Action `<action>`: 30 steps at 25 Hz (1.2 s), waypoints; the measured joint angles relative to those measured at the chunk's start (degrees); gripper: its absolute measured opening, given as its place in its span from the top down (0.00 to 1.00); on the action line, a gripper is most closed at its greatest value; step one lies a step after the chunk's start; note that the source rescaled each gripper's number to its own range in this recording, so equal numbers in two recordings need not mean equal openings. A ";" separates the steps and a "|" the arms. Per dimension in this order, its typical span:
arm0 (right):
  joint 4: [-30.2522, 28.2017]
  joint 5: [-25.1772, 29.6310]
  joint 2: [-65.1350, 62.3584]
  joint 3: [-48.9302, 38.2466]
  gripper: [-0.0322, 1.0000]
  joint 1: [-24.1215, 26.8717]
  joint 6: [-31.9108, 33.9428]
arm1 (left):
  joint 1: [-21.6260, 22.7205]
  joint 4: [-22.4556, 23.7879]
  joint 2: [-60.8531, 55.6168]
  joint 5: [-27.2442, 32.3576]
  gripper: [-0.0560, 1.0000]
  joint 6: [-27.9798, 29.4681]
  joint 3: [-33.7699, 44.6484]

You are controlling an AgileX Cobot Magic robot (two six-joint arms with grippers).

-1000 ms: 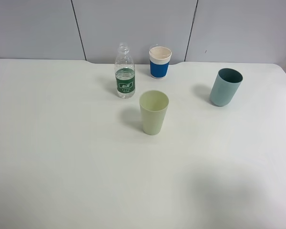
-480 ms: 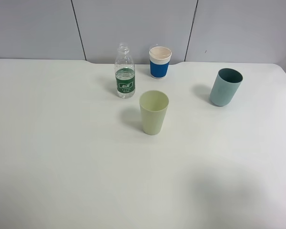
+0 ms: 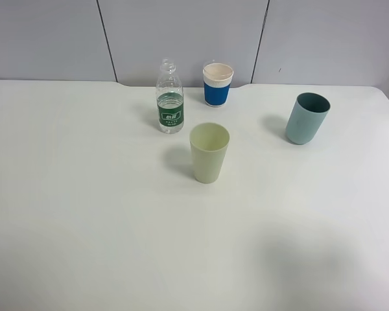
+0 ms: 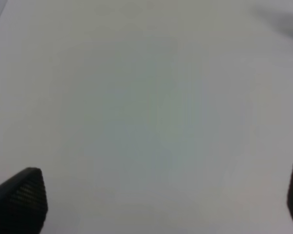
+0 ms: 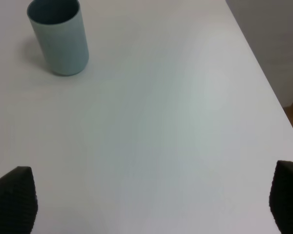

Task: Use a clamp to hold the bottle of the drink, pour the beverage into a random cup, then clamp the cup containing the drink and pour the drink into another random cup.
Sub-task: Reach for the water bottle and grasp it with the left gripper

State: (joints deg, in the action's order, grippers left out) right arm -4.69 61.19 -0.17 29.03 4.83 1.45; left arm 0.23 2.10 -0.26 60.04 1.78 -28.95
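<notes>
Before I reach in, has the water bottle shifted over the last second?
No. The water bottle stands upright in the same spot, with an unchanged gap to the blue-banded white cup beside it.

left claw (image 4: 158,200) spread wide, angled downward, nothing between its textured black fingertips (image 4: 20,197), right claw (image 5: 151,195) equally wide, angled downward, empty, tips dark and textured

Picture edges crop the left end effector (image 4: 158,197) and right end effector (image 5: 150,197).

Broad open table (image 3: 84,227) up front; bottle (image 3: 170,97), banded cup (image 3: 218,84) and tumbler (image 3: 209,153) close together behind.
</notes>
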 joint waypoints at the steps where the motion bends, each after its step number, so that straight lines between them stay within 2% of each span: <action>1: 0.00 0.00 0.00 0.00 0.00 0.00 0.00 | 0.00 0.00 0.00 0.00 0.00 0.00 0.00; 10: 0.00 0.00 0.00 0.00 0.00 0.00 0.00 | 0.00 -0.50 0.19 -1.52 0.00 0.00 -0.66; 19: 0.00 0.00 0.00 0.00 0.00 0.00 0.00 | 0.00 -1.05 10.19 -18.42 0.00 -1.18 -1.10; 23: 0.00 0.00 0.00 0.00 0.00 0.00 0.00 | 0.00 -3.12 17.02 -22.60 0.00 -5.83 -1.10; 27: 0.00 0.00 0.00 0.00 0.00 0.00 0.00 | 0.00 -6.85 24.41 -24.70 0.00 -11.63 -1.17; 30: 0.00 0.00 0.00 0.00 0.00 0.00 0.00 | 0.00 -8.16 30.79 -26.30 0.00 -13.85 -1.49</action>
State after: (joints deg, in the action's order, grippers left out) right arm -4.69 61.19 -0.17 29.03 4.83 1.45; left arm 0.23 -6.05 30.53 33.74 -12.07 -30.44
